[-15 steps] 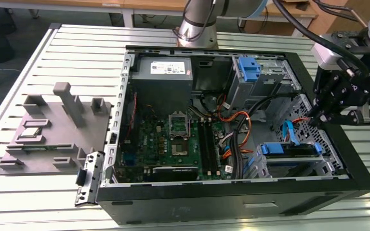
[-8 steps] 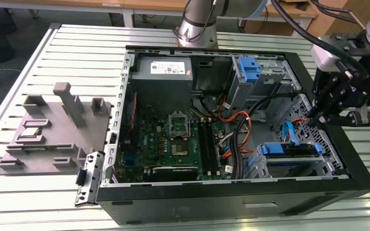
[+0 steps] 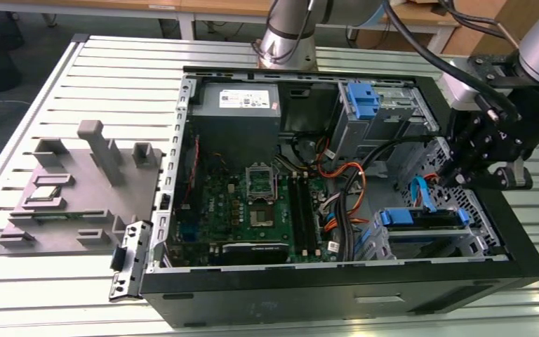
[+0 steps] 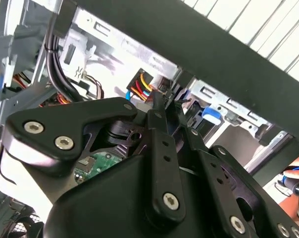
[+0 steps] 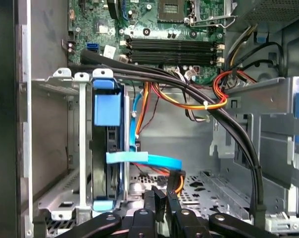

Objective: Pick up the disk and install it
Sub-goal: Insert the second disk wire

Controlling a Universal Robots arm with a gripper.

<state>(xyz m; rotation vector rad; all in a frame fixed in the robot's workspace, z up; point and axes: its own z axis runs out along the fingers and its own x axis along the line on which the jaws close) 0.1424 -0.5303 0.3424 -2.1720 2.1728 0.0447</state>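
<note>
The black two-fingered gripper (image 5: 162, 208) hangs with its fingers slightly apart, empty, over the perforated floor of the open black computer case (image 3: 344, 295). Just beside it, the black disk with blue plastic rails (image 5: 109, 148) sits in its metal drive cage. Beyond lie black cables (image 5: 189, 89) and the green motherboard (image 5: 154, 29).

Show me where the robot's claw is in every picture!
Exterior view: the claw hangs over the computer case, at the exterior view's right.
Second wrist view: the claw points toward the orange wires.
First wrist view: the claw sits close to the blue cable.
Shared landmark: the orange wires.
</note>
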